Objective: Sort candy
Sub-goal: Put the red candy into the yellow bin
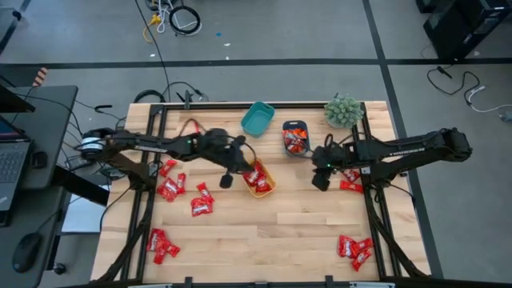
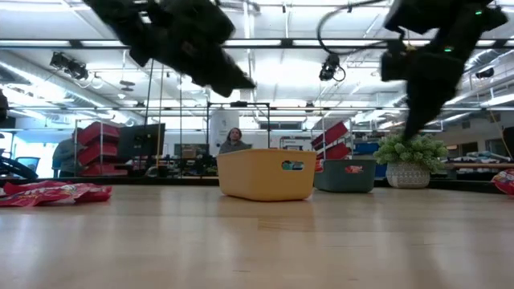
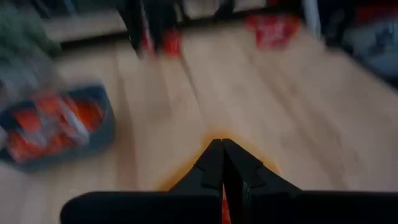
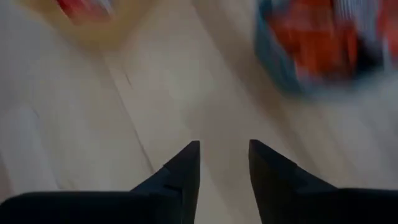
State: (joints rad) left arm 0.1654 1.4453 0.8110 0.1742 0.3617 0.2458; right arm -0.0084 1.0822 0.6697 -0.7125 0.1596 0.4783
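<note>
High view: wooden table (image 1: pixel 264 232), scattered candy (image 1: pixel 202 200); left gripper (image 3: pixel 222 163) closed, right gripper (image 4: pixel 224 163) parted, empty.

We see a pale wood-grain tabletop (image 1: pixel 264 232) edged by a black frame (image 1: pixel 376 210). The candy (image 1: pixel 202 200) on it lies in shiny red wrappers with white marks, and more of it fills a dark grey-blue bin (image 1: pixel 295 141) with red and orange. A yellow-orange bin (image 1: pixel 261 181) holds red wrappers too, and beside them sits a teal bin (image 1: pixel 257 118). The potted plant (image 1: pixel 344 110) is muted green in a whitish pot. Both arms are black, and so are the left gripper (image 3: pixel 222 163) and the right gripper (image 4: pixel 224 163)
</note>
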